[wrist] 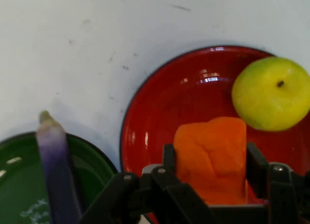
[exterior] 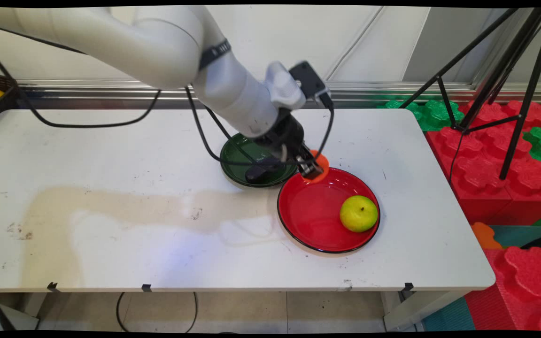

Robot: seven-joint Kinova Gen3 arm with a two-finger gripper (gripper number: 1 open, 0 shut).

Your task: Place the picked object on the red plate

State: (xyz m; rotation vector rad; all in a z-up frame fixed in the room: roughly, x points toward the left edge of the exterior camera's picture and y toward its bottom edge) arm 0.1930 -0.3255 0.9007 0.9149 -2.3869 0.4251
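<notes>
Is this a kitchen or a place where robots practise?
Probably a robot practice room, not a kitchen. A robot arm's pincer grips an orange toy over a red plate on a white table, with tripod legs and big foam blocks beside it.

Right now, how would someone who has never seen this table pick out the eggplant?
Find the two plates mid-table; the green plate sits left of the red plate. The eggplant lies in the green one, beside the gripper. It is long and purple, unlike the round apple or the orange piece.
</notes>
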